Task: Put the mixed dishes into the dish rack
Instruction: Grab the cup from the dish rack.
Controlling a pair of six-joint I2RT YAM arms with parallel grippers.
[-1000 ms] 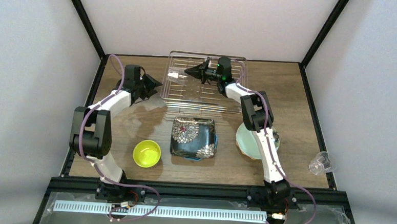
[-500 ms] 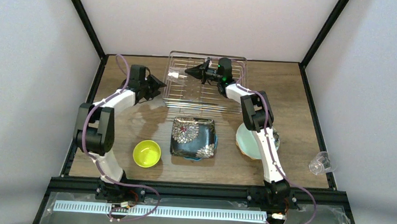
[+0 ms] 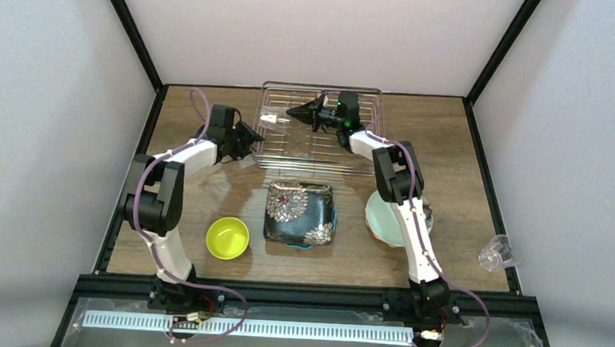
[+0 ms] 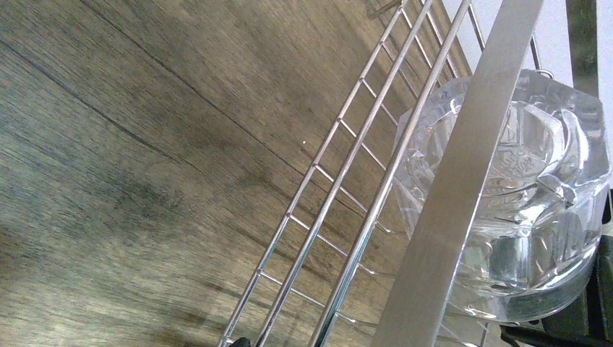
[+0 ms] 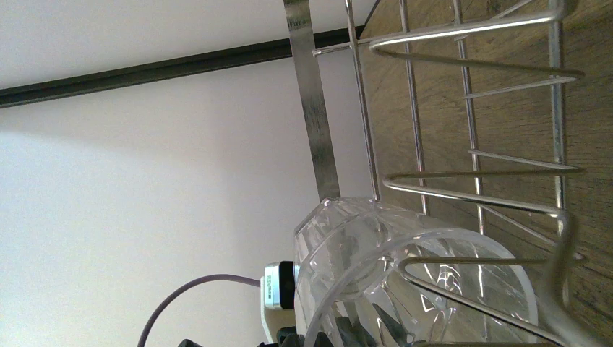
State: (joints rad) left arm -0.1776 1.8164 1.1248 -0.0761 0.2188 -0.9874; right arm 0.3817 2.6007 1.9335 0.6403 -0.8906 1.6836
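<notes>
The dish rack (image 3: 321,154) stands at the back middle of the table. My right gripper (image 3: 290,111) reaches over its left part, shut on the clear glass (image 3: 270,118), which lies on its side among the prongs. The right wrist view shows the clear glass (image 5: 405,275) close up, with dark fingers seen through it. My left gripper (image 3: 248,137) is open at the rack's left front corner, holding nothing. Its wrist view looks through the rack wires (image 4: 340,188) at the clear glass (image 4: 520,217). The black square floral plate (image 3: 300,213), yellow-green bowl (image 3: 228,238) and mint plate (image 3: 383,216) lie in front.
A second clear glass (image 3: 496,253) sits at the table's right edge. The right arm crosses over the mint plate and hides part of it. Black frame posts stand at the back corners.
My left arm has swung right, bringing its open gripper up to the rack's left front corner. The right arm and the glass have not moved.
</notes>
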